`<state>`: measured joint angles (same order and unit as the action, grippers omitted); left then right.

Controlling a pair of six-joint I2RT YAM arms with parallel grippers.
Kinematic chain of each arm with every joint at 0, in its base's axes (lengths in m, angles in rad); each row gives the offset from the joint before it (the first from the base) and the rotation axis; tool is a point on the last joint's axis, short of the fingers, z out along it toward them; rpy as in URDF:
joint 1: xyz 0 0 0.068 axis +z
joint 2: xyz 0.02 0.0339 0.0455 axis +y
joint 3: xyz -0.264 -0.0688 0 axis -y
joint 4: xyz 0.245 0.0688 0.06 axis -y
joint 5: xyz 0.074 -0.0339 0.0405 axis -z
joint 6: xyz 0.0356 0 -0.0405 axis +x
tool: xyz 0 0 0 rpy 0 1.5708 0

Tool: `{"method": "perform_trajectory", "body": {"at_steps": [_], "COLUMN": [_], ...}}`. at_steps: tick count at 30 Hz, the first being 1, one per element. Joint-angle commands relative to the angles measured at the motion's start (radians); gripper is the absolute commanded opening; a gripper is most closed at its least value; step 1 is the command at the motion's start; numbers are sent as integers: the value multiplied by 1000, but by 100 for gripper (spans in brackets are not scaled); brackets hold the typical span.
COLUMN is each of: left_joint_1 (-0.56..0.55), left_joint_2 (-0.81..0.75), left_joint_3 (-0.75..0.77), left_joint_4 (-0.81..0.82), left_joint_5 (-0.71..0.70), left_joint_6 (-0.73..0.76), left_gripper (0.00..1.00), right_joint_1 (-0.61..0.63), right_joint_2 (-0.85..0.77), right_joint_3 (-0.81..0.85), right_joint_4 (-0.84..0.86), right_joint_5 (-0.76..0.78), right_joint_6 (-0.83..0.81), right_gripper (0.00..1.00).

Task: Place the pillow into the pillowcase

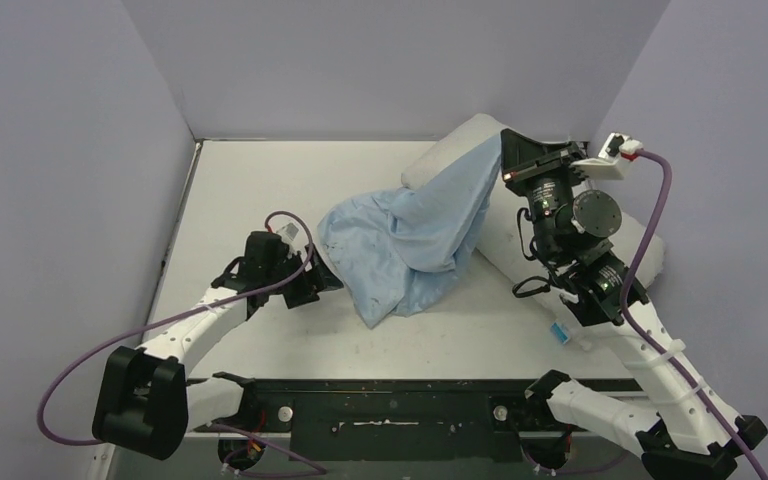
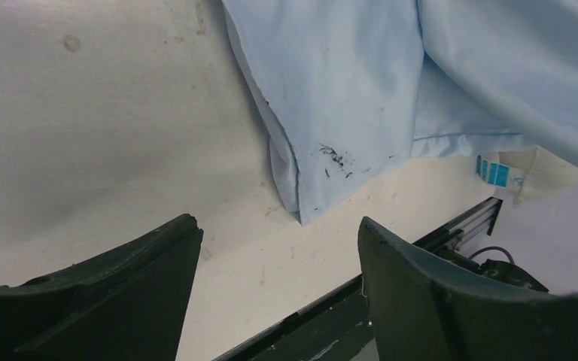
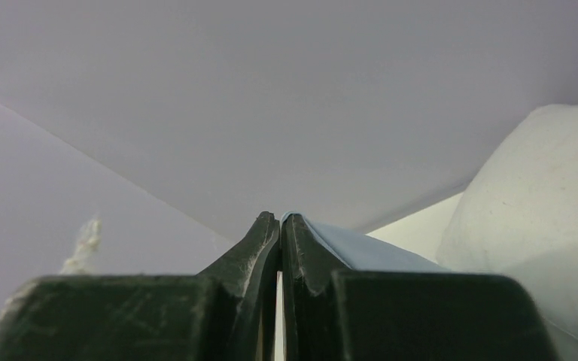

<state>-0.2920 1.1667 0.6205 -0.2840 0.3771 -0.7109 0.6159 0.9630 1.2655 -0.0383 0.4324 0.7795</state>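
The white table (image 1: pixel 260 200) bears the pillow (image 1: pixel 452 150), which lies diagonally in the far right corner. The pillowcase (image 1: pixel 410 240) hangs from the raised right gripper down onto the table; whether any of the pillow is inside the sack cannot be told. The right gripper (image 3: pixel 280 226) is clamped on a raised edge of the pillowcase. The left gripper (image 2: pixel 277 226) is spread wide and empty, near the cloth's corner.
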Motion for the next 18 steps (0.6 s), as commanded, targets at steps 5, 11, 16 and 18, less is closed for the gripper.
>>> {"method": "perform_trajectory", "body": {"at_steps": [5, 11, 16, 18], "left_joint_1": [-93, -194, -210, -226], "left_joint_2": [71, 125, 148, 161], "left_joint_3": [-96, -135, -162, -178], "left_joint_4": [329, 400, 438, 477], "left_joint_5": [126, 54, 17, 12], "left_joint_6": [-169, -234, -280, -328], "left_gripper": [67, 66, 64, 64], "right_joint_1": [1, 0, -1, -1], "right_joint_2": [-66, -77, -102, -106], "right_joint_3": [-131, -144, -191, -198], "right_joint_4": [-34, -80, -55, -48], "right_joint_5": [-13, 13, 11, 11], "right_joint_6": [80, 80, 85, 83], "right_gripper": [0, 0, 0, 0]}}
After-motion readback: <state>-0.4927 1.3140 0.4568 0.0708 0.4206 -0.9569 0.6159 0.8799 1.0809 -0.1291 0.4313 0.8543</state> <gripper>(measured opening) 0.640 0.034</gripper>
